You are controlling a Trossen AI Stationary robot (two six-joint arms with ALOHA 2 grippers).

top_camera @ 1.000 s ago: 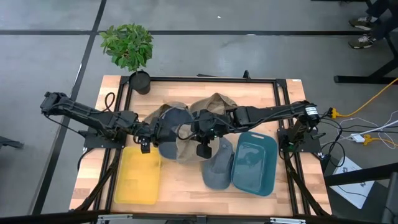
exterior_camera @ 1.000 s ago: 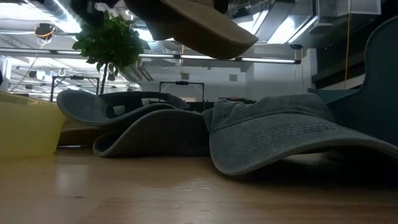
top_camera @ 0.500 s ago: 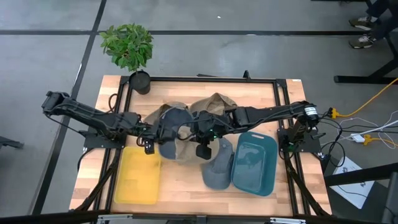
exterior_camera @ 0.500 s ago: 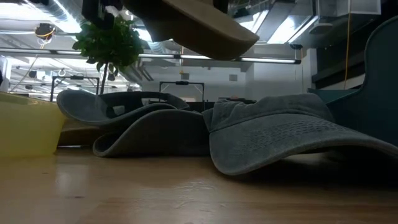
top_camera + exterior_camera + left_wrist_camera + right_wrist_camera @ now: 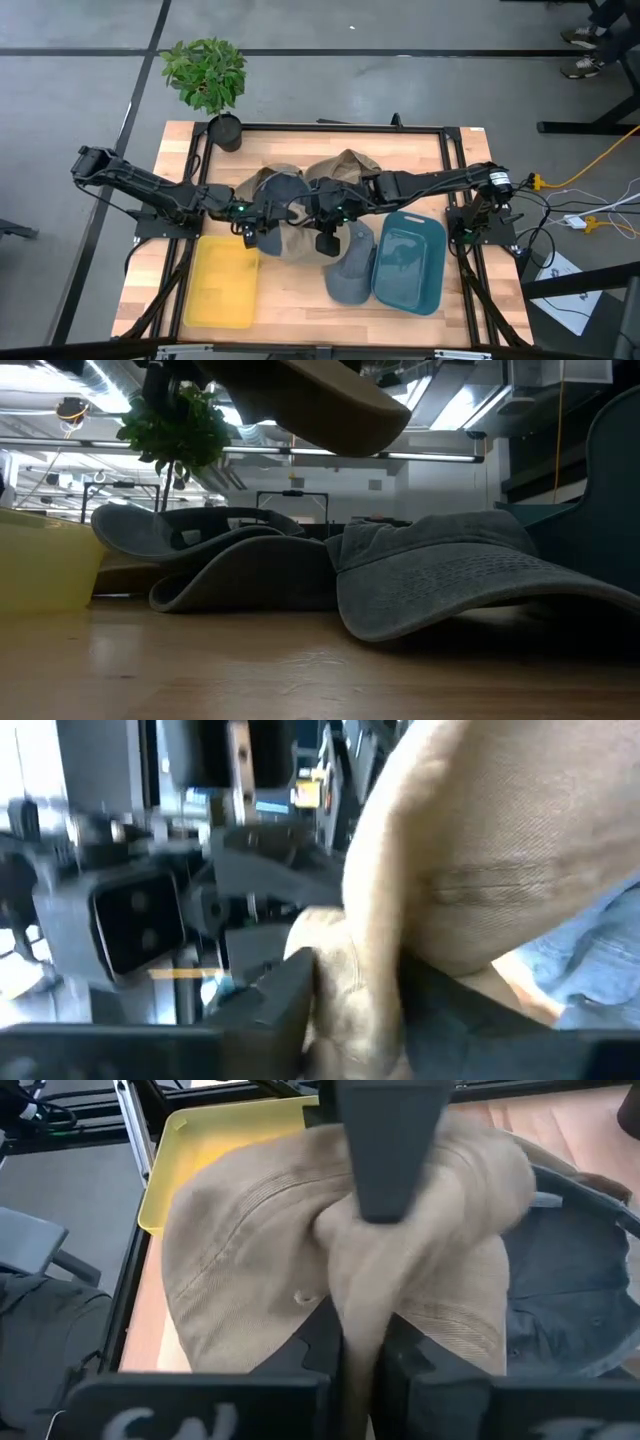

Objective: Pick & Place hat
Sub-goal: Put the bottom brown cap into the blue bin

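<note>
Tan hat lifted off the worktop, held between both arms near the middle, above a pile of grey-blue hats. Left gripper at the tan hat's left edge, jaws closing on a fold of the cloth; in the left wrist view, tan hat between the two dark fingers, with the other arm's grey housing just beyond. Right gripper at the hat's right side, jaws clenched on another gather of the same cloth; in the right wrist view, tan hat bunched and nipped between the fingers, crown spread out toward the yellow tray.

From the low view, tan hat hanging clear above the worktop, brim tilted, nothing touching it from below. Beneath it, a dark grey hat lying flat, and a lighter grey-blue cap just beside it on the right, overlapping it.

From above: yellow tray at the front left of the worktop, teal tray at the front right, grey-blue cap touching the teal tray's left rim. Another blue-grey hat behind the tan one. Potted plant at the rear left corner.
</note>
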